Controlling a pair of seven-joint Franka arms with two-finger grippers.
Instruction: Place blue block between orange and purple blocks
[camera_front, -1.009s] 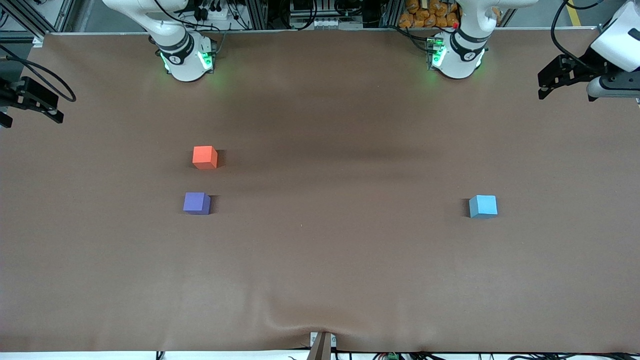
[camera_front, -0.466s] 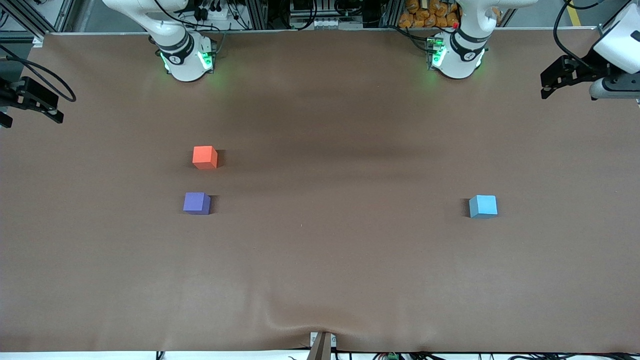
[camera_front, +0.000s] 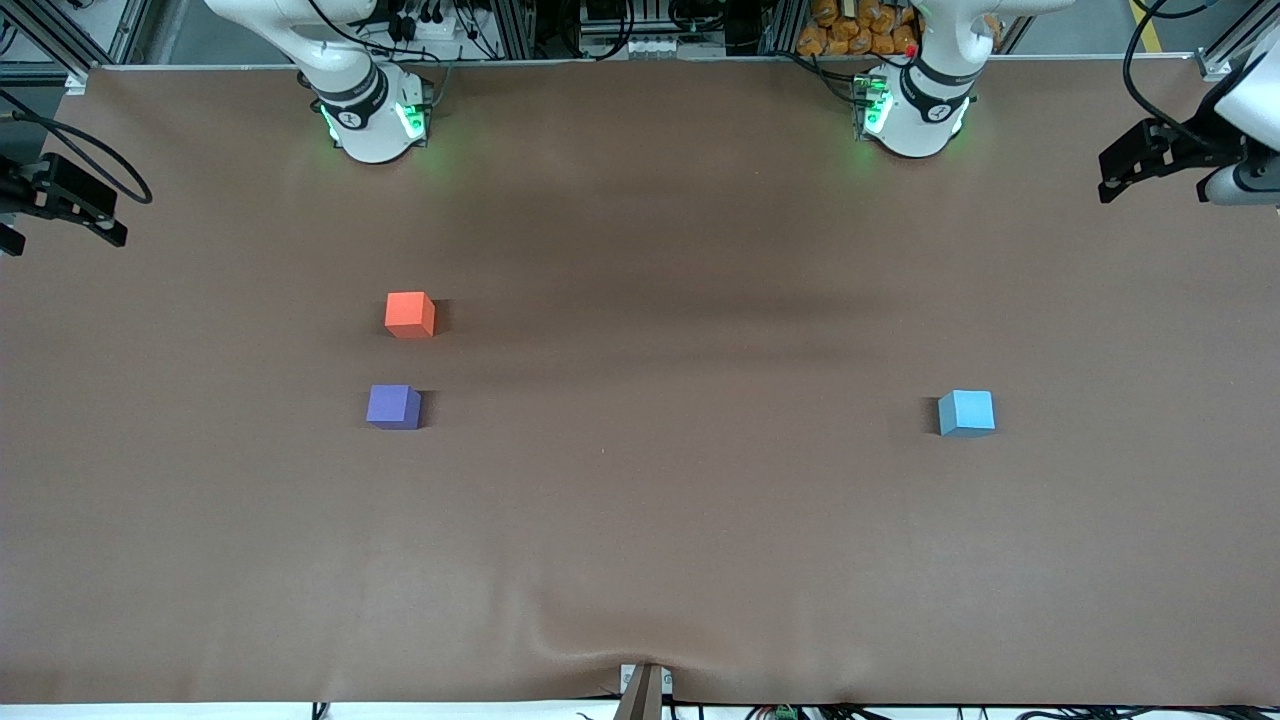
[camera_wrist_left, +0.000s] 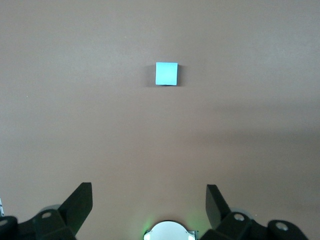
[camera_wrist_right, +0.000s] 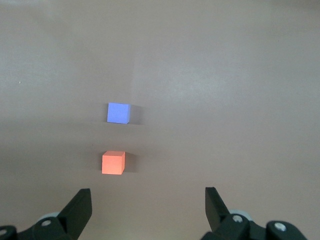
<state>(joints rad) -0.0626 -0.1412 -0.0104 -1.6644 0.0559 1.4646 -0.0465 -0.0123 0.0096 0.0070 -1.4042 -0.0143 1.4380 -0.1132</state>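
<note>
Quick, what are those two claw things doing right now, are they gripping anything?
Left gripper: open, holding nothing, up over the table's left-arm end.
Right gripper: open, holding nothing, waiting at the right arm's end.

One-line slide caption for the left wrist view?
Left gripper, fingers open, high over the brown table with the blue block resting alone ahead, untouched.

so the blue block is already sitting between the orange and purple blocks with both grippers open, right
Not quite: the blue block sits alone toward the left arm's end of the table, apart from the orange block and purple block, as the front view shows. The left gripper and right gripper are open.
</note>
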